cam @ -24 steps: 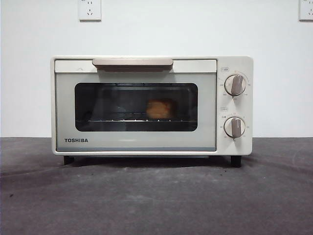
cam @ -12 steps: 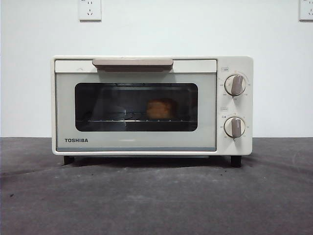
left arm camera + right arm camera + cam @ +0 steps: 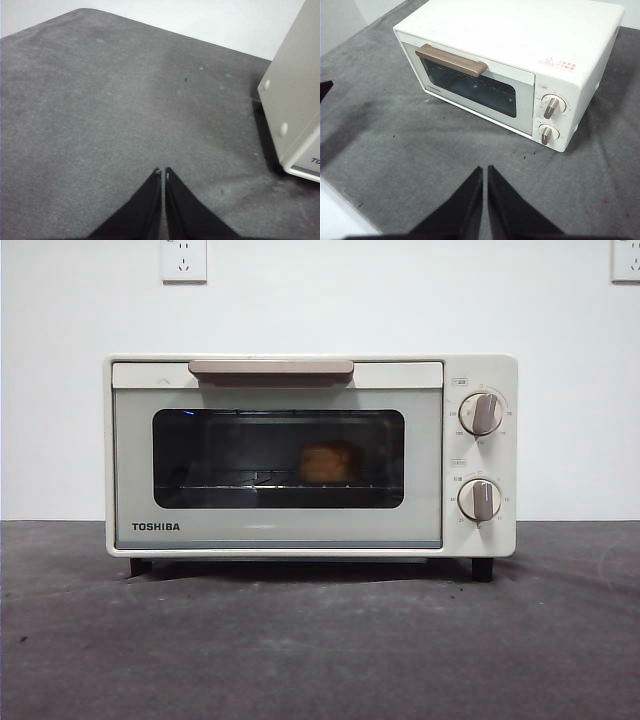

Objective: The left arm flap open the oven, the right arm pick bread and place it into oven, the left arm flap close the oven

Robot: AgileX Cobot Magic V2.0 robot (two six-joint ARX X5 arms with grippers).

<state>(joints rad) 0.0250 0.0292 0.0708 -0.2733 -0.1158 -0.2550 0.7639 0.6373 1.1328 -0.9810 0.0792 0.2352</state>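
The cream oven [image 3: 310, 455] stands on the grey mat with its door closed. Its beige handle [image 3: 271, 369] runs along the door's top. Through the dark window I see the golden bread [image 3: 326, 463] sitting on the wire rack, right of centre. My left gripper [image 3: 161, 173] is shut with nothing in it, hovering over bare mat beside a corner of the oven [image 3: 295, 100]. My right gripper [image 3: 484, 170] is also shut and empty, held high in front of the oven [image 3: 515, 65], well clear of it. Neither arm appears in the front view.
Two beige knobs [image 3: 481, 413] sit on the oven's right panel. Grey mat [image 3: 320, 640] stretches in front of the oven. A white wall with power sockets [image 3: 184, 259] stands behind. The mat's near edge [image 3: 340, 200] shows in the right wrist view.
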